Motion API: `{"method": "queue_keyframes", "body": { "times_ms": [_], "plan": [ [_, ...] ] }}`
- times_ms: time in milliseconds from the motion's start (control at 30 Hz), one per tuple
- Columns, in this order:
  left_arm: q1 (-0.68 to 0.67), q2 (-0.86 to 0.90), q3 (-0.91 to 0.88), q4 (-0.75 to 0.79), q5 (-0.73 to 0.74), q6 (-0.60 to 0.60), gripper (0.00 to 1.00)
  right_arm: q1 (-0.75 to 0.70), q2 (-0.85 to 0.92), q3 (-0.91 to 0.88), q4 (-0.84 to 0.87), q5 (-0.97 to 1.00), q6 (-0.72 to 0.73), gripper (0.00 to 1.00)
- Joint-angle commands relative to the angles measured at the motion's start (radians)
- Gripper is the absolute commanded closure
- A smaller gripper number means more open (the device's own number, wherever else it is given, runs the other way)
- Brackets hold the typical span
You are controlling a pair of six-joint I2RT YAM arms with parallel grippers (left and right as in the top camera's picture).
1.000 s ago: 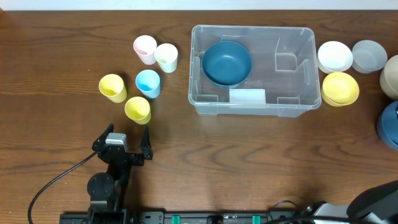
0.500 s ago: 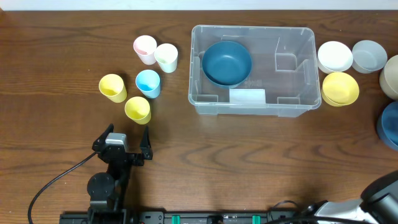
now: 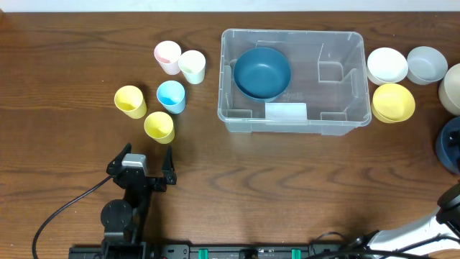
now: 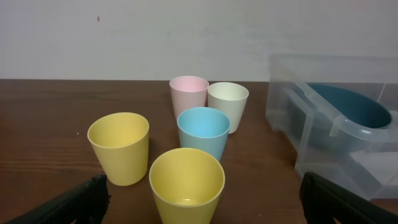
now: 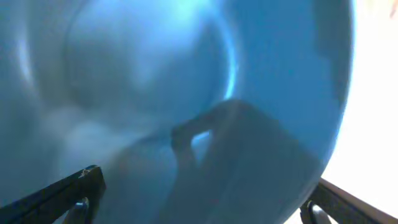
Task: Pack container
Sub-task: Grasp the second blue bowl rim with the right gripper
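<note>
The clear container (image 3: 345, 119) stands at the table's middle back with a dark blue bowl (image 3: 262, 72) in its left half; it also shows in the left wrist view (image 4: 292, 99). My left gripper (image 3: 147, 160) is open and empty, just in front of the nearer yellow cup (image 3: 159, 126), which sits between its fingers in the left wrist view (image 4: 202, 190). My right gripper (image 5: 202, 193) is open, its fingers wide apart, pressed up close to a blue bowl (image 5: 155, 81) that fills its view. That bowl (image 3: 449, 144) sits at the overhead's right edge.
Left of the container stand a pink cup (image 3: 167, 56), a cream cup (image 3: 192, 66), a light blue cup (image 3: 171, 96) and a second yellow cup (image 3: 130, 101). To its right are a white bowl (image 3: 387, 65), a grey bowl (image 3: 426, 64), a yellow bowl (image 3: 393, 102) and a beige bowl (image 3: 453, 88).
My right arm has come down, almost out of the overhead view near the blue bowl at the right edge. The left arm has not moved.
</note>
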Motion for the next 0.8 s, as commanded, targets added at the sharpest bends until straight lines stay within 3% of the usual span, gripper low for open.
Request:
{"method": "queue_keyframes", "body": {
  "times_ms": [0, 200, 367, 433, 767],
  "plan": [
    [0.007, 0.0, -0.015, -0.037, 0.021, 0.013, 0.02, -0.02, 0.0, 0.0, 0.0, 0.022, 0.019, 0.13],
    [0.007, 0.0, -0.015, -0.037, 0.021, 0.013, 0.02, -0.024, 0.0, 0.0, -0.024, 0.06, 0.023, 0.62],
    [0.007, 0.0, -0.015, -0.037, 0.021, 0.013, 0.02, -0.026, 0.0, 0.0, -0.066, 0.077, 0.044, 0.82],
    [0.007, 0.0, -0.015, -0.037, 0.022, 0.013, 0.02, -0.028, -0.001, 0.0, -0.089, 0.079, 0.044, 0.98],
    [0.007, 0.0, -0.015, -0.037, 0.021, 0.013, 0.02, -0.054, -0.083, 0.012, -0.193, 0.065, 0.055, 0.99]
  ]
}}
